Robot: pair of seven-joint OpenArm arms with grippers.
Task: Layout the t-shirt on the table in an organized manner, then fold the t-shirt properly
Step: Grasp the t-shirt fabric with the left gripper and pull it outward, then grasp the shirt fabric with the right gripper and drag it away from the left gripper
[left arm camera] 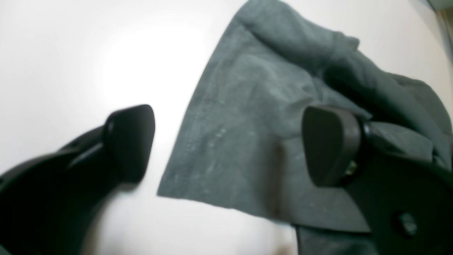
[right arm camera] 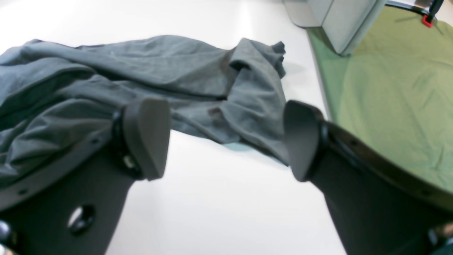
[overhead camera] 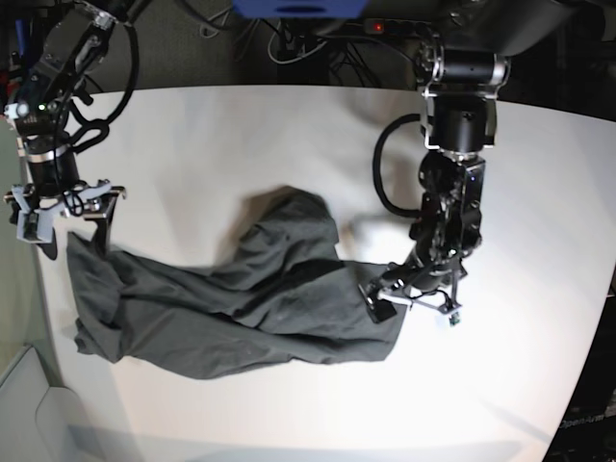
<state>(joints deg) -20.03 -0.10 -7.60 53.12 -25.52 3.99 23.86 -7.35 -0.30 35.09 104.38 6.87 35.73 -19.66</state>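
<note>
**Crumpled t-shirt, both arms at its ends, nothing gripped**

We start at the near edge of the base view: bare surface of the large smooth white table (overhead camera: 289, 414) with rounded corners, and nothing resting on it there.

Just beyond, the dark charcoal-grey soft-fabric short-sleeved t-shirt (overhead camera: 231, 298) lies in a loose, wrinkled band across the middle of the table, from the left edge toward the centre. One lobe bulges toward the far side near the middle. We cannot tell neck from hem in any view.

At the shirt's right end we see the black left gripper (overhead camera: 409, 300), low over the fabric's corner. In the left wrist view its jaws stand wide apart: one dark finger (left arm camera: 129, 141) is over bare table, the other over the cloth, with a flat straight-edged flap of t-shirt (left arm camera: 240, 141) between them. No fabric is pinched; the gripper is released.

At the shirt's left end, slightly farther, the black right gripper (overhead camera: 67, 207) sits at the cloth's far-left corner near the table edge. The right wrist view shows its jaws likewise spread, a bunched fold of t-shirt (right arm camera: 198, 78) beyond them and white table (right arm camera: 212, 198) beneath. It grasps nothing.

Beside the table in that view lies a green mat (right arm camera: 393, 92).
</note>
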